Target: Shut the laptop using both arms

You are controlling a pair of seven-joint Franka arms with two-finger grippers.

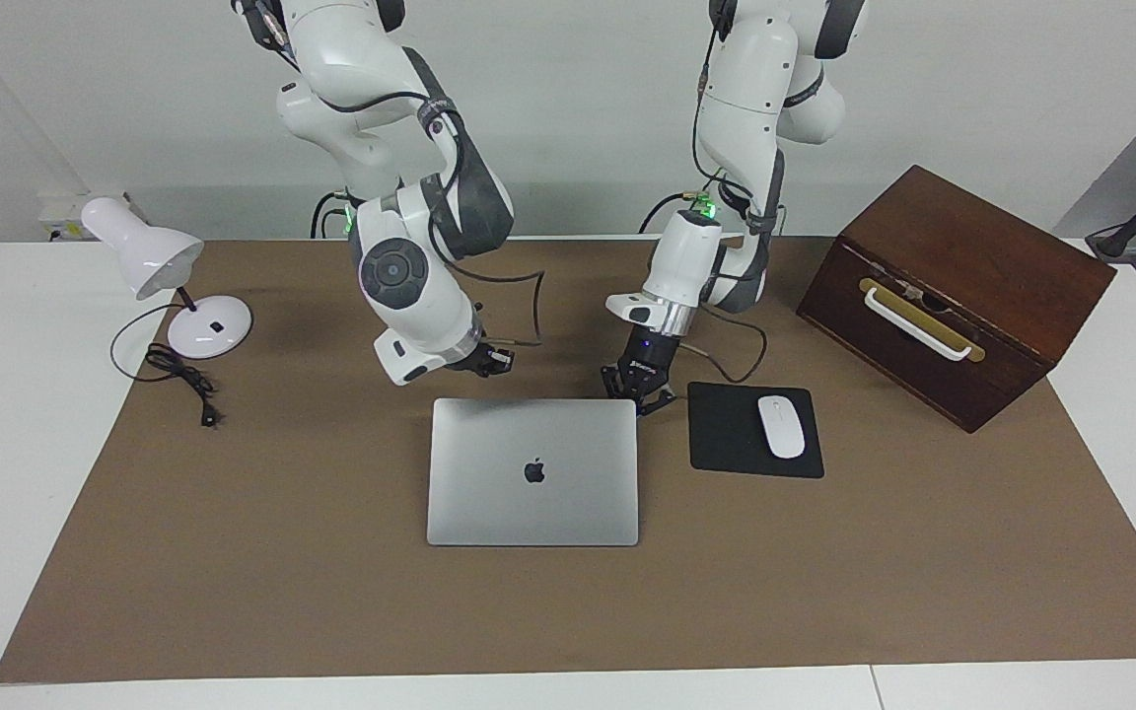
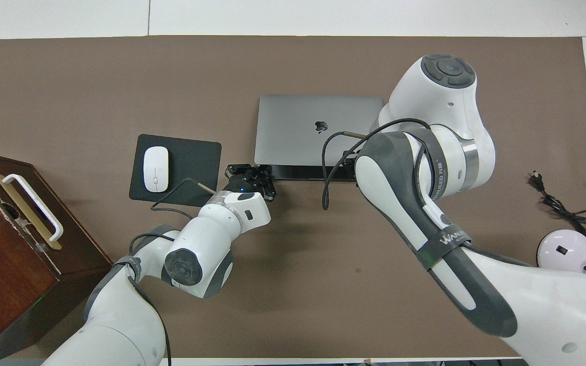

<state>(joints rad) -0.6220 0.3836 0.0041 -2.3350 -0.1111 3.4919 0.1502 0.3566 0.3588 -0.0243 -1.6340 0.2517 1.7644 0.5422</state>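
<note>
— Sitting flat on the brown bench mat (image 1: 233,552), the laptop (image 1: 532,471) is lying with its lid partly open, logo facing up. Where are the hands?

— The left hand (image 1: 639,390) is hovering low, fingertips pinched together and gripping nothing, just at the laptop's robot-side corner toward the mouse pad (image 1: 726,439). The right hand (image 1: 489,362) is also closed and empty, hanging just above the laptop's other robot-side corner.

— And further out?

— The lamp (image 1: 159,266) is standing well beyond the right hand; the mouse (image 1: 781,426) and wooden box (image 1: 953,291) are sitting past the left hand.
</note>
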